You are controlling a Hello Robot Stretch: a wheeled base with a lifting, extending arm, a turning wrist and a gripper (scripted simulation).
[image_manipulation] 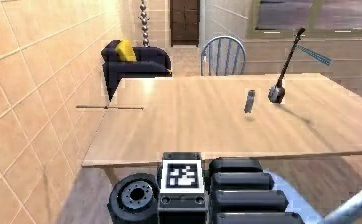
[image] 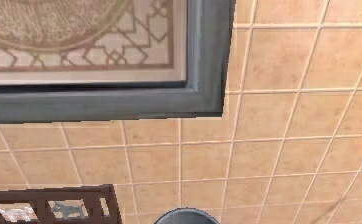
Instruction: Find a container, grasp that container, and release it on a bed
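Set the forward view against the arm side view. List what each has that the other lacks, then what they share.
Forward view: a teal-framed picture with an ornate pattern, a dark brown lattice piece at the bottom left, and a grey-blue round rim at the bottom edge.

Arm side view: a wooden table bearing a small grey cylinder, possibly the container, and a dark thin-rodded thing; a dark armchair; a round-backed chair; the robot's dark arm parts.

Both: tan tiles.

Armchair (image_manipulation: 141,64) navy (yellow cushion (image_manipulation: 126,50)) — table (image_manipulation: 189,125) pale wood.
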